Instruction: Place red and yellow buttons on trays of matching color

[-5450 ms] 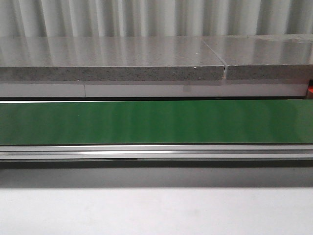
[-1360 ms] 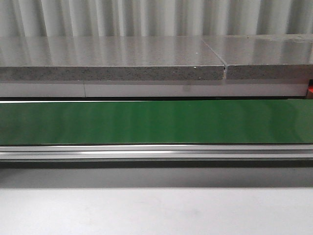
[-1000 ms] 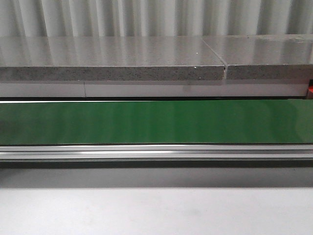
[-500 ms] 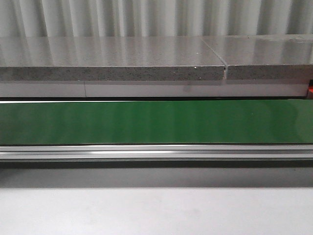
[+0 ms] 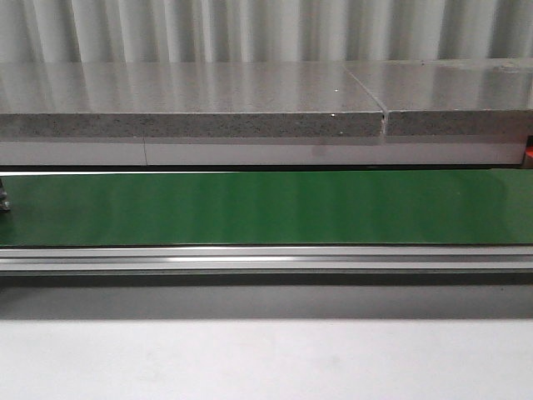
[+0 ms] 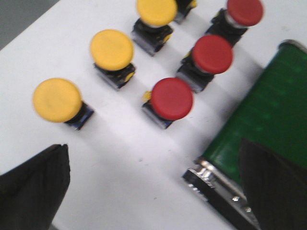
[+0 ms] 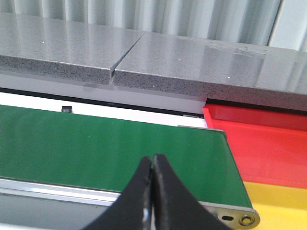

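Note:
In the left wrist view, three yellow buttons point(image 6: 56, 99) point(image 6: 112, 49) point(image 6: 156, 10) stand in a row on the white table. Beside them is a row of three red buttons point(image 6: 171, 98) point(image 6: 212, 53) point(image 6: 244, 10). My left gripper point(image 6: 153, 191) hangs above the table short of the nearest buttons, open wide with nothing between its fingers. The right wrist view shows the red tray point(image 7: 268, 143) and the yellow tray point(image 7: 280, 203) past the belt's end. My right gripper point(image 7: 152, 162) is shut and empty over the belt's near edge. Neither gripper shows in the front view.
A green conveyor belt point(image 5: 266, 208) runs across the front view, with a metal rail point(image 5: 266, 260) in front and a grey stone ledge point(image 5: 191, 108) behind. Its roller end point(image 6: 204, 172) lies close to the red buttons. The belt point(image 7: 110, 148) ends beside the trays.
A small grey metal part now shows at the left edge of the belt in the front view. Nothing else there has changed.

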You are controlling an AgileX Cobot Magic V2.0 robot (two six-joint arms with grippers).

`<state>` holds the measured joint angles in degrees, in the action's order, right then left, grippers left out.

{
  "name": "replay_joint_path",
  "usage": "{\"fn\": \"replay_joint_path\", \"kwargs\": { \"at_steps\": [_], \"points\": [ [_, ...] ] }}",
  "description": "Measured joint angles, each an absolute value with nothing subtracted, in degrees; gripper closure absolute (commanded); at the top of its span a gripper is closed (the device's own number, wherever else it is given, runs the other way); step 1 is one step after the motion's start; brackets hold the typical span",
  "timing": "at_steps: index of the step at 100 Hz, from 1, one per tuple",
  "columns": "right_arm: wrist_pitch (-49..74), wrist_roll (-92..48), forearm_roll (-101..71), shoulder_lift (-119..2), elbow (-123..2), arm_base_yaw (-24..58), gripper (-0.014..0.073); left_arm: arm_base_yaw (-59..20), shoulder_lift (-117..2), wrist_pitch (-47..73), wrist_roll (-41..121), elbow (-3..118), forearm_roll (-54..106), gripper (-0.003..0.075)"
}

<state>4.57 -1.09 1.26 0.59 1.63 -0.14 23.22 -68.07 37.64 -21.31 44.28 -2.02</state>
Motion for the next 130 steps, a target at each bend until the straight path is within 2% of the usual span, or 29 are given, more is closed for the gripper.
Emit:
{"fn": "replay_joint_path", "kwargs": {
  "at_steps": [41, 69, 130],
  "points": [
    [4.57, -1.09, 1.26, 0.59, 1.63, -0.14, 0.0662, 36.20, -67.83, 31.49, -22.86, 36.01, -4.58, 0.0062],
    [4.57, -1.09, 1.26, 0.59, 1.63, -0.14, 0.0662, 36.54, -74.51, 28.31, -22.86, 36.63, -4.58, 0.0062],
    [4.57, -1.09, 1.26, 0.59, 1.63, -0.14, 0.0662, 36.54, -87.53, 27.40, -20.23, 46.22, -4.74, 0.0062]
  ]
}}
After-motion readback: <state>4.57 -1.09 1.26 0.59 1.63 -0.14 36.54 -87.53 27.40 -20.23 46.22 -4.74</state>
